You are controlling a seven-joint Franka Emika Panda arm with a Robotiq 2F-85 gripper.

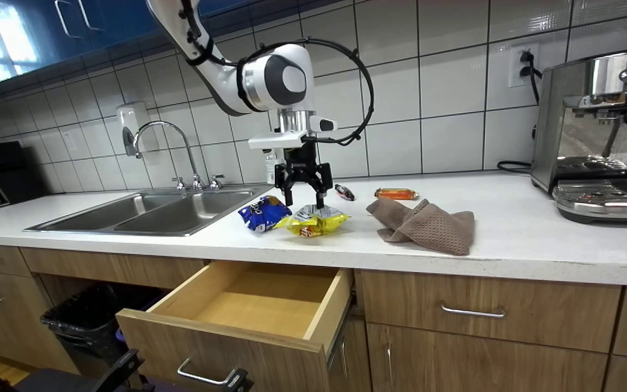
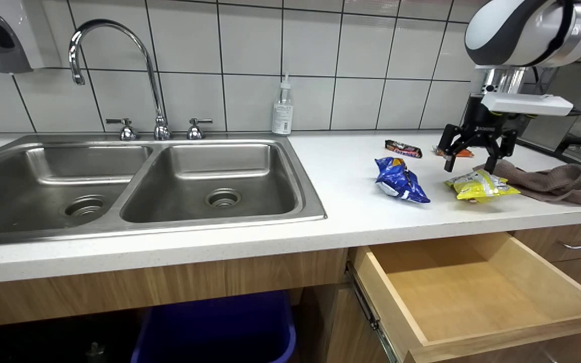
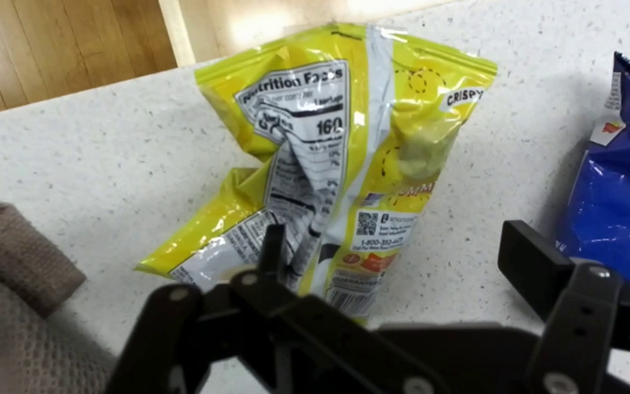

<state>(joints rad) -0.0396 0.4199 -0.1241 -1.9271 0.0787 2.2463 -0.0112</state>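
Observation:
My gripper point(image 1: 305, 200) is open and empty, pointing down just above the white counter; it also shows in the wrist view point(image 3: 400, 257). A yellow snack bag point(image 3: 320, 137) lies back side up, its lower end between and under the jaws. One finger is over the bag and the other is over bare counter beside a blue snack bag point(image 3: 621, 191). I cannot tell whether the finger touches the yellow bag. Both bags show in both exterior views, the yellow one point(image 2: 487, 186) nearer the brown cloth and the blue one point(image 2: 400, 179) nearer the sink.
An open wooden drawer point(image 2: 497, 287) stands out below the counter edge. A brown cloth point(image 1: 428, 226), an orange packet point(image 1: 396, 194) and a dark wrapped bar point(image 2: 403, 148) lie on the counter. A steel sink point(image 2: 315, 201), a bottle point(image 2: 283, 111) and a coffee machine point(image 1: 607, 136) stand around.

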